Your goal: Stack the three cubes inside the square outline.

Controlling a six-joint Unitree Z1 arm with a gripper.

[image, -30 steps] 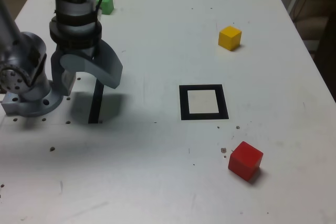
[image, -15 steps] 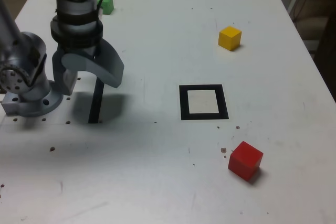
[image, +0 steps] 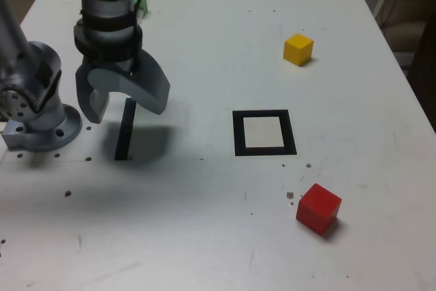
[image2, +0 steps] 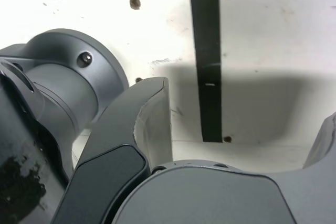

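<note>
Exterior view: claw (image: 125, 102) released, jaws wide, above black strip (image: 125, 129); green cube (image: 141, 4) behind it, square outline (image: 263, 132) to exterior view's right, yellow cube (image: 298, 49) and red cube (image: 318, 208) farther right. Wrist view: jaws splayed over strip (image2: 207, 56), nothing held.

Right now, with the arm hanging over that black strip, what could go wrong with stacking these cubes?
The open gripper hangs far from every cube, so long reaches lie ahead. The arm hides most of the green cube, so aiming at it may be poor. The red cube sits turned relative to the square outline, so it may land crooked.
</note>
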